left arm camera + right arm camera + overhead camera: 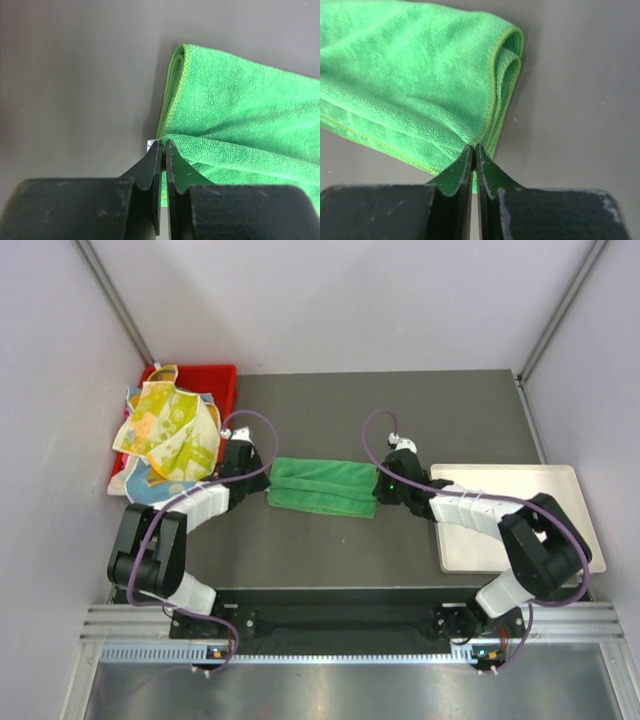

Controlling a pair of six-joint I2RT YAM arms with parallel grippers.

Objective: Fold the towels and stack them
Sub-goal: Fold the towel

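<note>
We see a folded green towel [322,486] at the centre of the dark table [400,400], the left gripper [163,145] pinching its left end and the right gripper [474,148] pinching its right end.

A robotics lab cell — bare white walls [340,300], an aluminium rail [350,618], a dark test table [330,410].

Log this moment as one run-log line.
green towel: folded, on table | left gripper: shut on its left end | right gripper: shut on its right end | other towels: heaped at red bin
</note>
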